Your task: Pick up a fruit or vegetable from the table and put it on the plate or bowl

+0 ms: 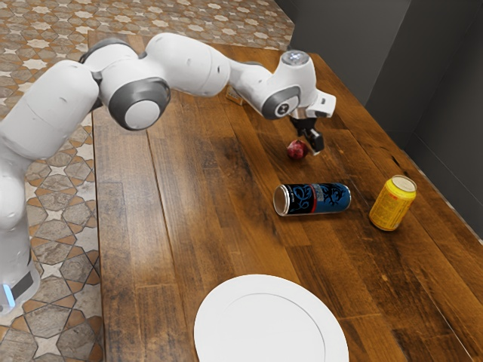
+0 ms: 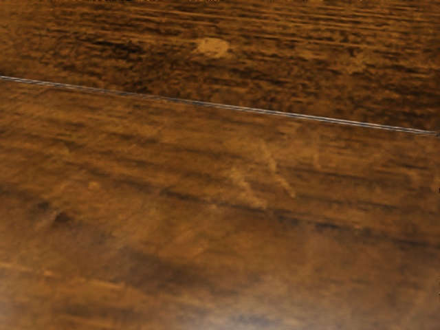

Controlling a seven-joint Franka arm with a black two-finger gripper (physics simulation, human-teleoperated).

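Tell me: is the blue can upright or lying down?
Lying down: the blue can rests lengthwise on the table, its round end facing sideways.

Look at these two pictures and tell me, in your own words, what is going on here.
A white robot arm stretches across a wooden table, with its gripper low and right beside a small dark red fruit that appears to rest on the wood. The white plate at the near edge has nothing on it, so the fruit is not yet moved. Between them a blue can lies on its side, and a yellow can stands upright beside it.
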